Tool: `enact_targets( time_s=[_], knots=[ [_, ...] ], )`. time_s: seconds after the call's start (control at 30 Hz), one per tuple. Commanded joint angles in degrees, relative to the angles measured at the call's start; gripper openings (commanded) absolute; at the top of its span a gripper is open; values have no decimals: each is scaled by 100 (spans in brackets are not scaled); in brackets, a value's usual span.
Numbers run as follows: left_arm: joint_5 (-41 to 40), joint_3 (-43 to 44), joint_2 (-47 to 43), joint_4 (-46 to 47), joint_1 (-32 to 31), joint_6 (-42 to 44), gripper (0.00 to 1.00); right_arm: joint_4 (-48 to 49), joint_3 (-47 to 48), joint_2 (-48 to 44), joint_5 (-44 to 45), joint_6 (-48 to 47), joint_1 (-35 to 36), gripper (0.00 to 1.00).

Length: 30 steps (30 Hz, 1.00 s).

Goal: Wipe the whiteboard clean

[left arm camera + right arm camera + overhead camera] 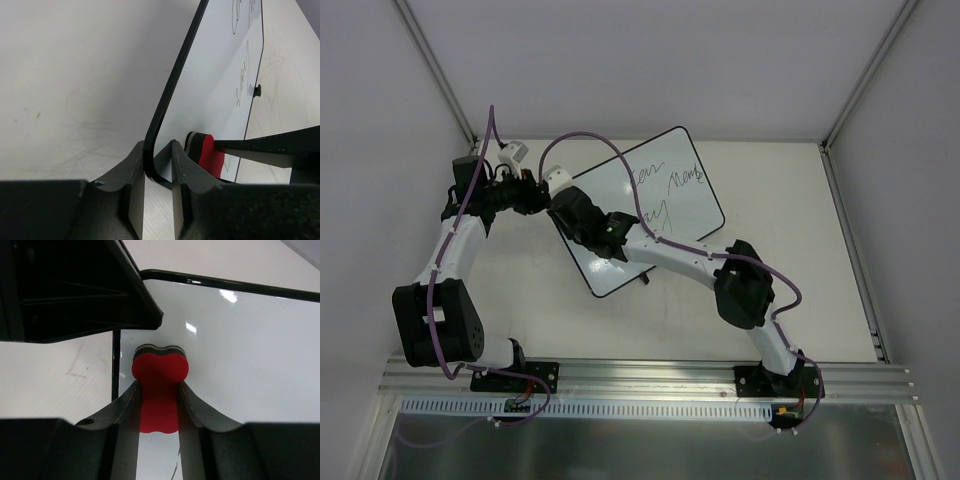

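Nearest, at the right gripper (159,385): closed tight across the waist of the red eraser (160,371), with the dark felt side apparently against the whiteboard (240,350), just inside its left corner. Right alongside, at the left gripper (159,167): pinched narrow on the black rim at that same corner, steadying the whiteboard. Cannot tell from above whether the two grippers touch or merely crowd each other.

As for the whiteboard itself: held diagonally over the middle of the table (800,300), its left corner raised. Runs lengthwise from the clamped corner away toward the far right, glossy and mostly bare over the first stretch past the eraser.

Farther out, over the middle and far end: dark handwriting (650,175), with a few strokes also close by the eraser, the rest ahead of it and to its right.

Judged from this: calls for a sweep by the right arm, already carrying the eraser, outward along that long axis and away from the left grip rather than across it.
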Motion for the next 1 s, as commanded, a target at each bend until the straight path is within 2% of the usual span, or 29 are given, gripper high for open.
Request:
enact_targets(
  time_s=[0.0, 0.37, 0.7, 0.83, 0.97],
  knots=[
    [154, 105, -136, 113, -284, 473, 0, -468, 59, 190, 328, -125, -51, 0],
    [49, 69, -189, 113, -293, 473, 0, -424, -881, -513, 82, 279, -622, 0],
    [58, 105, -136, 113, -293, 430, 0, 121, -1655, -839, -559, 112, -622, 0],
    [57, 105, -128, 113, -311, 421, 0, 357, -2181, -1032, -647, 235, -622, 0],
    [66, 113, -84, 113, -293, 386, 0, 841, -3172, -1313, -726, 393, -596, 0]
  ],
)
